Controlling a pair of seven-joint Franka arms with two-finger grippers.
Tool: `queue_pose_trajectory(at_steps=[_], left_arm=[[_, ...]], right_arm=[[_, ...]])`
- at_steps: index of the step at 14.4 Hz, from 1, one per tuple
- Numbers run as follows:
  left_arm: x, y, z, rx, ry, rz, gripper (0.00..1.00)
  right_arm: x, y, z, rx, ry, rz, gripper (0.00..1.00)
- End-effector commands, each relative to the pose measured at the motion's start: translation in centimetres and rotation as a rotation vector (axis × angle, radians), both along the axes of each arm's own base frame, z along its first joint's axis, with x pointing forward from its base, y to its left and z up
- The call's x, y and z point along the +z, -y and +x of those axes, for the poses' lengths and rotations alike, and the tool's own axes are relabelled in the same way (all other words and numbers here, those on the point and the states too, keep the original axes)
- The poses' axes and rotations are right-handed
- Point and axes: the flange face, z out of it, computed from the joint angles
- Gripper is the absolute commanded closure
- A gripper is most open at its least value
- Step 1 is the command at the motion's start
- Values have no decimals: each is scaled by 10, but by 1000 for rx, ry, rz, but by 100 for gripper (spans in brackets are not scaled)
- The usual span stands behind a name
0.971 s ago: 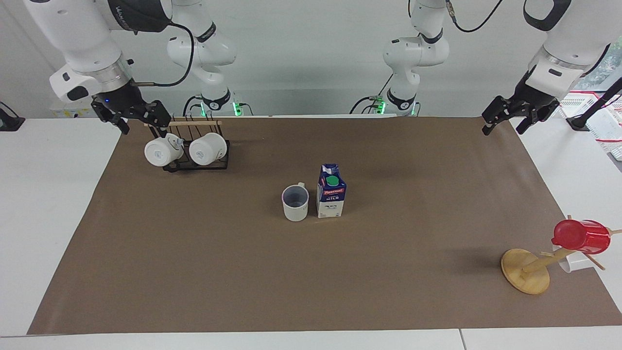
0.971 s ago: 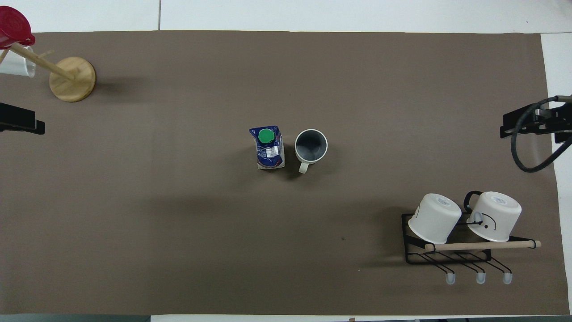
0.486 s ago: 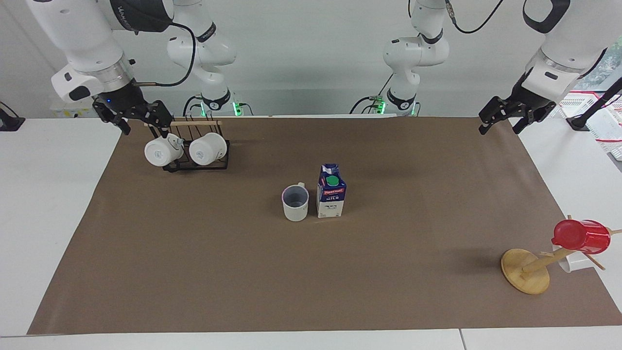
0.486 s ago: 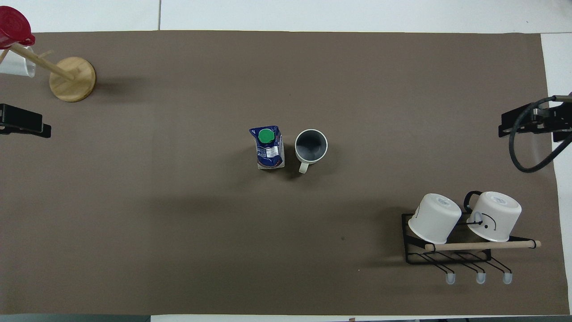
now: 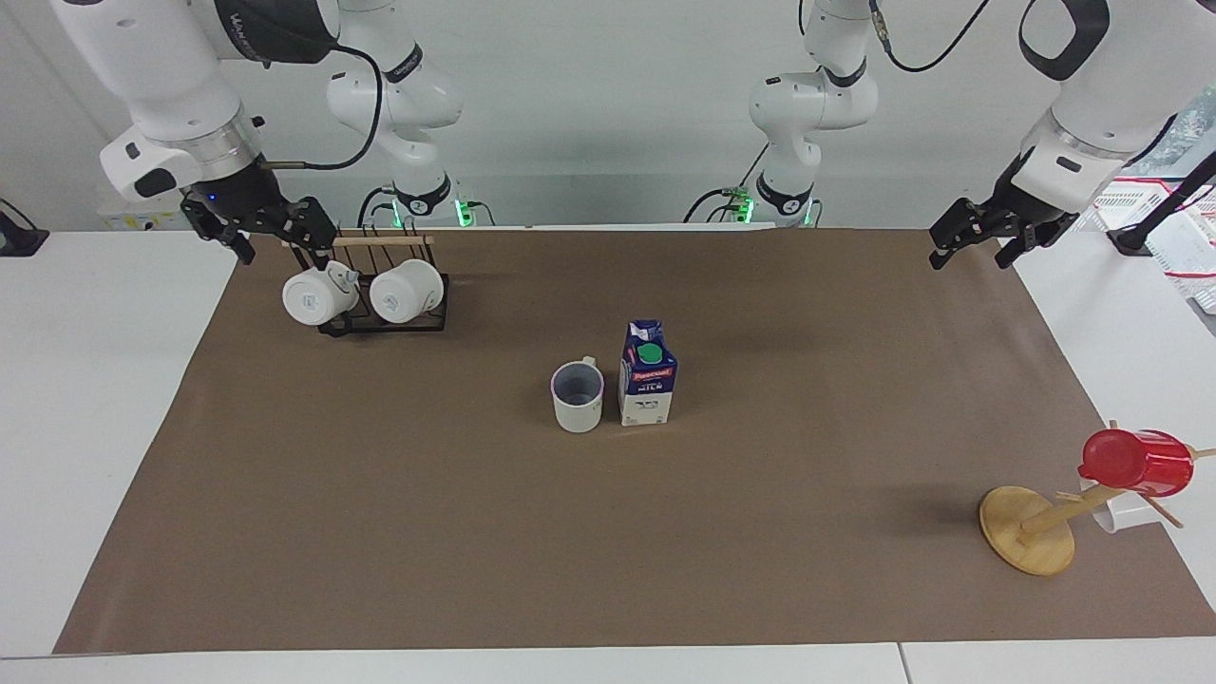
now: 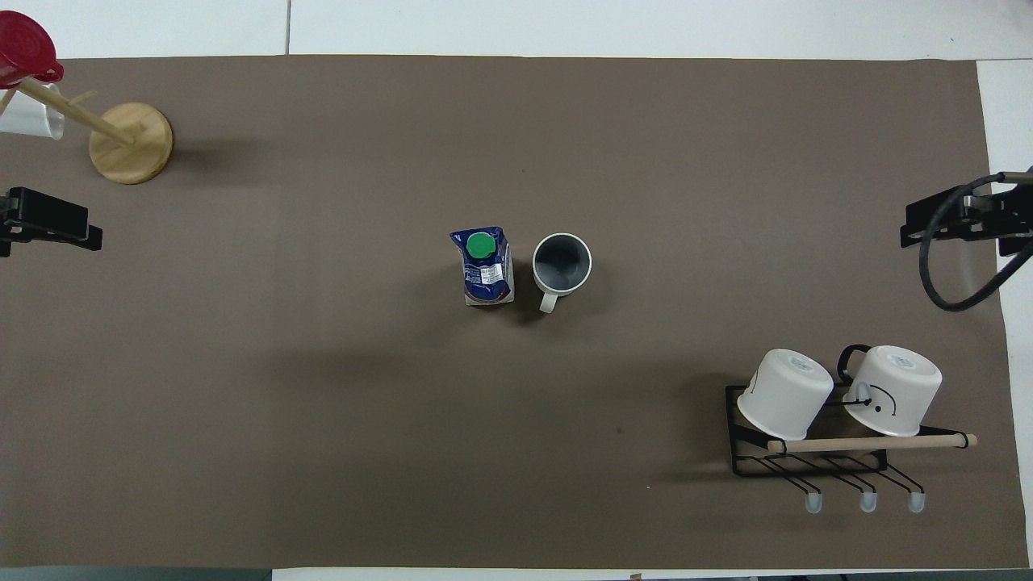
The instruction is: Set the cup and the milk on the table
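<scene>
The cup (image 5: 577, 396) (image 6: 562, 264), off-white with a dark inside, stands upright on the brown paper of the table (image 5: 380, 532) (image 6: 323, 420), near its middle. Close beside it, toward the left arm's end, stands the milk (image 5: 648, 375) (image 6: 484, 266), a blue and white carton with a green cap. My left gripper (image 5: 971, 249) (image 6: 56, 227) hangs open and empty over the paper's edge at its own end. Over the edge at the other end, my right gripper (image 5: 277, 239) (image 6: 956, 223) is open and empty too. Both are well away from the cup and milk.
A black wire rack (image 5: 382, 323) (image 6: 807, 468) carrying two white mugs sits at the right arm's end, close to the robots. A wooden mug tree (image 5: 1028, 528) (image 6: 131, 143) with a red mug (image 5: 1137, 462) (image 6: 26, 55) stands at the left arm's end, far from the robots.
My left gripper has drifted a little in over the paper from its end. The right gripper, cup and milk have stayed put.
</scene>
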Motion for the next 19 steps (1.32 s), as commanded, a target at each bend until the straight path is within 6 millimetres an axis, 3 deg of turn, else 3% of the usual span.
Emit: queue_pose_trajectory(at_steps=[1,19], left_arm=[[5,1,3,-17,7,8,0],[1,2,4,-15,23,18,0]], right_arm=[[0,2,-5,15,17,6,0],[0,3,-5,10,18,11,0]])
